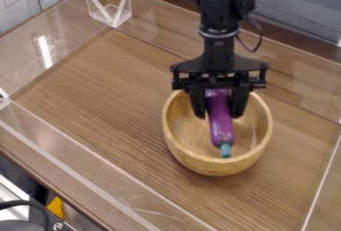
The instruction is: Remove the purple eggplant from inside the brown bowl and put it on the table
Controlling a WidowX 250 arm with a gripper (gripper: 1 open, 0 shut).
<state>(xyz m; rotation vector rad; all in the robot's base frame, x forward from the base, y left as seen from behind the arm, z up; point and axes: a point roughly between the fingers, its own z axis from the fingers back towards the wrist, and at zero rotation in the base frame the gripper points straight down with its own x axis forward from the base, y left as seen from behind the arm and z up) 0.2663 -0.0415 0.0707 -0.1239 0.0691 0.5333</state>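
Observation:
The purple eggplant hangs nearly upright over the brown bowl, its blue-green stem tip pointing down near the bowl's inner floor. My gripper is shut on the eggplant's upper end, with black fingers on both sides of it. The bowl sits on the wood-grain table, right of centre. Whether the stem tip still touches the bowl I cannot tell.
Low clear acrylic walls edge the table on the left, back and front. A folded clear acrylic stand sits at the back left corner. The dark arm rises straight above the bowl.

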